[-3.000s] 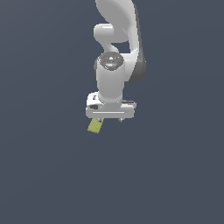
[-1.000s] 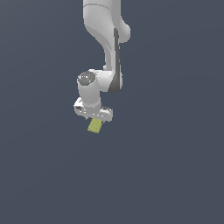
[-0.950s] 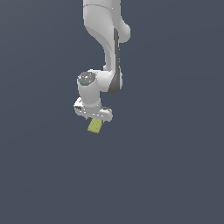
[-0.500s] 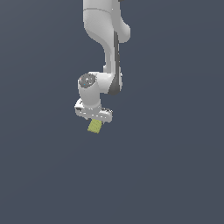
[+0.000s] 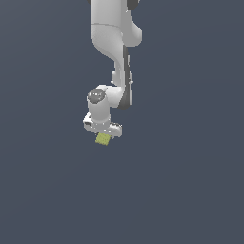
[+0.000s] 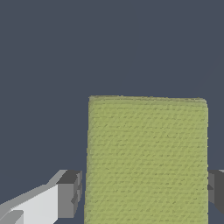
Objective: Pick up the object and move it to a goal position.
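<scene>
The object (image 5: 103, 139) is a small flat yellow-green block lying on the dark grey floor, and it fills much of the wrist view (image 6: 146, 157). My white gripper (image 5: 103, 135) is right above it and low over the floor. In the wrist view the gripper (image 6: 144, 192) straddles the block's two long sides. One grey fingertip (image 6: 70, 194) stands a thin gap off one side, and the other fingertip (image 6: 216, 189) is right at the opposite side. The jaws are open. No goal position shows in either view.
The white arm (image 5: 114, 43) comes down from the top of the exterior view to the wrist (image 5: 99, 102). Plain dark grey floor (image 5: 190, 190) lies all around the block.
From 3 s ago the arm swung toward the exterior view's left over the block. In the last second the gripper sank lower onto the block. The block has stayed where it was.
</scene>
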Controlling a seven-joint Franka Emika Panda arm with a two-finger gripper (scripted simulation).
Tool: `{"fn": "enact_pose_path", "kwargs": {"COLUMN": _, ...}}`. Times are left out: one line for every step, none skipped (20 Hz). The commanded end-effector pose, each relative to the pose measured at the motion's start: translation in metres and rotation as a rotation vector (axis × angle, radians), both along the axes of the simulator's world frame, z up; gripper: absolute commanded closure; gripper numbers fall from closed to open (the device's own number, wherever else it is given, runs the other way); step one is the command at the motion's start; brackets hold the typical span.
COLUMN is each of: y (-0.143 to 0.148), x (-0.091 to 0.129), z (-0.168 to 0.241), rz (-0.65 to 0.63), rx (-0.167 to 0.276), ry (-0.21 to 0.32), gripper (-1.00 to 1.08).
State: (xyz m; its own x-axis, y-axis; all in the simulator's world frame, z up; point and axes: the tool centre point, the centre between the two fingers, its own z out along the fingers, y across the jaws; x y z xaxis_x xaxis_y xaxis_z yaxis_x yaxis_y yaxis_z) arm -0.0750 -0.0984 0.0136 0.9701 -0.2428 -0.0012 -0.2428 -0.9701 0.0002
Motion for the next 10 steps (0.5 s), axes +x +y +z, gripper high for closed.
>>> {"fn": "enact_pose_path", "kwargs": {"y": 0.0000, "x": 0.0006, "z": -0.0036, "rz": 0.000, "rx": 0.000, "ry": -0.001, "gripper": -0.92}}
{"fn": "enact_pose_path", "kwargs": {"y": 0.0000, "x": 0.0006, "z": -0.0038, "rz": 0.000, "rx": 0.000, "ry": -0.001, "gripper": -0.92}}
{"fn": "enact_pose_path", "kwargs": {"y": 0.0000, "x": 0.0006, "z": -0.0038, "rz": 0.000, "rx": 0.000, "ry": -0.001, "gripper": 1.08}}
{"fn": "enact_pose_path", "kwargs": {"y": 0.0000, "x": 0.0006, "z": -0.0038, "rz": 0.000, "rx": 0.000, "ry": -0.001, "gripper": 1.08}}
{"fn": "enact_pose_path", "kwargs": {"y": 0.0000, "x": 0.0006, "z": -0.0038, "rz": 0.000, "rx": 0.000, "ry": -0.001, "gripper": 1.08}}
{"fn": "enact_pose_path", "kwargs": {"y": 0.0000, "x": 0.0006, "z": -0.0038, "rz": 0.000, "rx": 0.000, "ry": -0.001, "gripper": 1.08}}
{"fn": "enact_pose_path", "kwargs": {"y": 0.0000, "x": 0.0006, "z": -0.0038, "rz": 0.000, "rx": 0.000, "ry": -0.001, "gripper": 1.08}}
{"fn": "enact_pose_path", "kwargs": {"y": 0.0000, "x": 0.0006, "z": -0.0038, "rz": 0.000, "rx": 0.000, "ry": -0.001, "gripper": 1.08}}
{"fn": "enact_pose_path", "kwargs": {"y": 0.0000, "x": 0.0006, "z": -0.0038, "rz": 0.000, "rx": 0.000, "ry": -0.001, "gripper": 1.08}}
{"fn": "enact_pose_path", "kwargs": {"y": 0.0000, "x": 0.0006, "z": -0.0038, "rz": 0.000, "rx": 0.000, "ry": -0.001, "gripper": 1.08}}
